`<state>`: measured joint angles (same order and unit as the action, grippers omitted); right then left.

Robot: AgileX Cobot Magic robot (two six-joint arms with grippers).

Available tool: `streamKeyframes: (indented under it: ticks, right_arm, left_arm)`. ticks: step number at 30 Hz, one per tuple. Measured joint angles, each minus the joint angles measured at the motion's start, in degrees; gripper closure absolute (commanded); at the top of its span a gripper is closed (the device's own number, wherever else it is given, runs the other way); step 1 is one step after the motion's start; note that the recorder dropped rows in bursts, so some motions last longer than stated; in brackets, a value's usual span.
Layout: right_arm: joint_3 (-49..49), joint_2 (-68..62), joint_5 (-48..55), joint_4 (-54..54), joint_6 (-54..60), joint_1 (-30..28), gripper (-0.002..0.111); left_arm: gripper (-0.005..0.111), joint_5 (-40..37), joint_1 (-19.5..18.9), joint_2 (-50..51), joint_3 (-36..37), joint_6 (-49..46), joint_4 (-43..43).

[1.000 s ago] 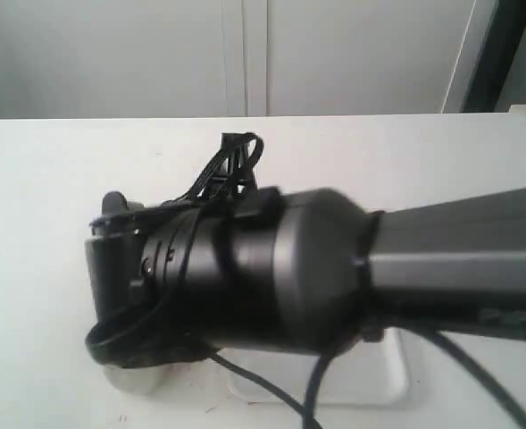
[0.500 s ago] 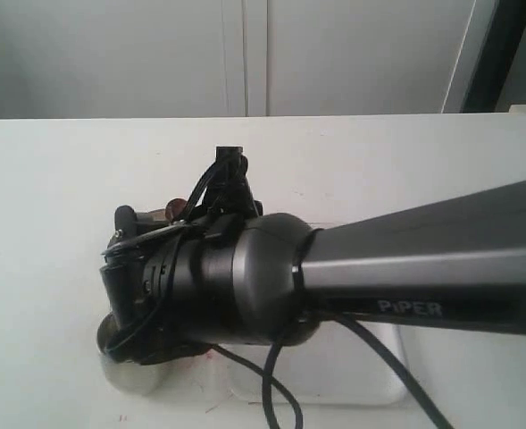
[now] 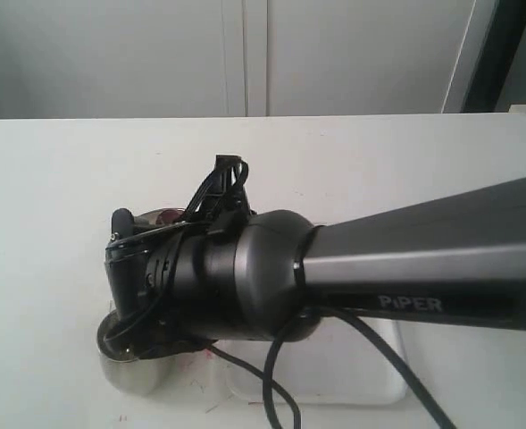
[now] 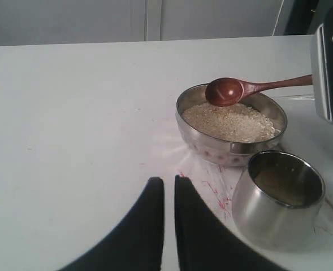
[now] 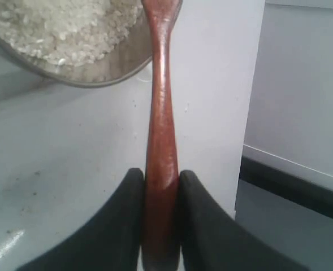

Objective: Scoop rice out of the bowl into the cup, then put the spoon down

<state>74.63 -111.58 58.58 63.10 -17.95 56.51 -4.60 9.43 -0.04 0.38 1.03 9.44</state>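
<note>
Right gripper (image 5: 159, 178) clamped on spoon (image 4: 225, 91) handle, scoop over rice (image 4: 228, 121) at bowl (image 4: 211, 148) rim; cup (image 4: 276, 212) just beside bowl; left gripper (image 4: 169, 186) jaws together, empty.

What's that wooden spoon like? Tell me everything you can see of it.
The spoon is dark reddish-brown glossy wood, with an oval scoop and a long slim handle. The right gripper clamps the handle between its black jaws, holding it roughly level, scoop above the rice at the rim of the steel bowl. No grains show on it.
</note>
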Motion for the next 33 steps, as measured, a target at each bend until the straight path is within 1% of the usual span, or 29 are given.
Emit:
streamKeyframes:
  ticks: [5, 23, 33]
  right_arm:
    - [0.0, 0.0, -0.01, 0.0, -0.1, -1.08, 0.108]
    - [0.0, 0.0, -3.73, -2.45, -0.1, -1.3, 0.108]
    - [0.0, 0.0, -3.81, -3.86, -0.1, -2.84, 0.108]
  left_arm:
    - [0.092, 0.0, 0.0, 0.0, 0.0, 0.0, 0.0]
    - [0.092, 0.0, 0.0, 0.0, 0.0, 0.0, 0.0]
    - [0.092, 0.0, 0.0, 0.0, 0.0, 0.0, 0.0]
